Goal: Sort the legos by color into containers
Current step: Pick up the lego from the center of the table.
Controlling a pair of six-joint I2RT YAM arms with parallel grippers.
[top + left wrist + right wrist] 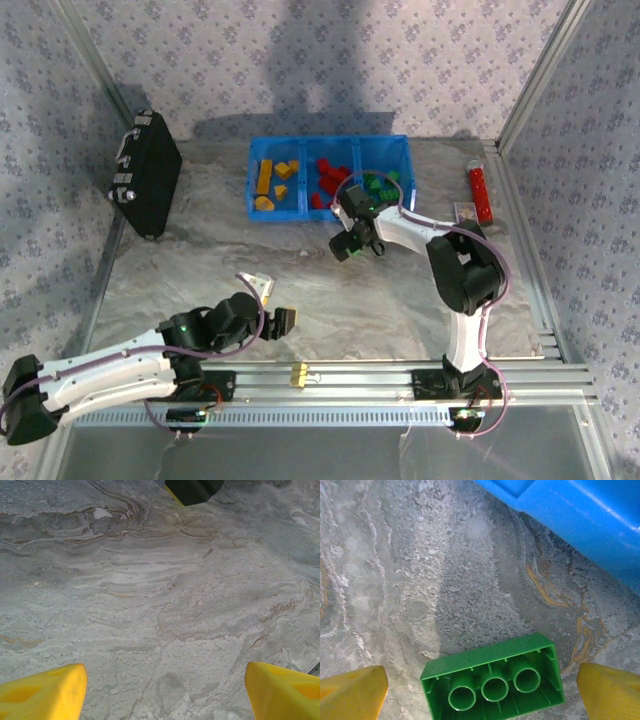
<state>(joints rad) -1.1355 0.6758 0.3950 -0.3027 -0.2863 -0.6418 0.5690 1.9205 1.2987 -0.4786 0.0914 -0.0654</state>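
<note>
The blue tray (pixel 330 146) stands at the back of the table. Its left container (pixel 274 180) holds yellow and orange legos, the middle one (pixel 329 178) red legos, the right one (pixel 383 183) green legos. A green lego (pixel 492 680) lies upside down on the marble just in front of the tray (pixel 580 510), also seen from above (pixel 343 253). My right gripper (pixel 482 690) (pixel 352 243) hangs open over it, a yellow finger on each side and a gap between each finger and the brick. My left gripper (pixel 165 690) (pixel 283 320) is open over bare marble near the front.
A black hard case (pixel 145 175) stands at the back left. A long red tube with a white end (pixel 481 192) lies at the right, next to a small white box (pixel 466 212). A small yellow piece (pixel 298 375) sits on the front rail. Metal frame posts border the table.
</note>
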